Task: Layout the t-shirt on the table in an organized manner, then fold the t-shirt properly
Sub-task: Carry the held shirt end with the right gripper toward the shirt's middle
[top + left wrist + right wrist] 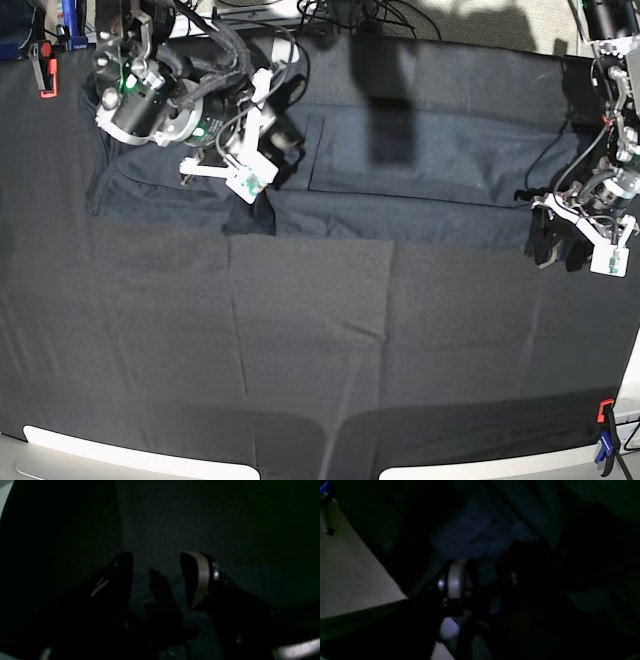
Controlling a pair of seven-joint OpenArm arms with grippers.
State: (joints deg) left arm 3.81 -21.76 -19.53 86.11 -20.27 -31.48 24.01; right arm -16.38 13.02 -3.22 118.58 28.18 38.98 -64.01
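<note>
Lying flat on table [300, 340]: t-shirt [420, 180] | left claw [156, 562] apart (empty) | right claw [482, 580] gap unclear

The left arm [612, 120] is built of black and silver metal segments with black cables looping beside it. A small white block with a green mark sits by its left gripper [560, 240], whose black fingers [197, 580] carry a pale grey strip along one edge and a shiny screw beside it. The right arm [150, 90] shows round silver and black housings, green lights, a thick bundle of black cables and white brackets. Its right gripper [262, 188] is black, with a similar white block beside it.
</note>
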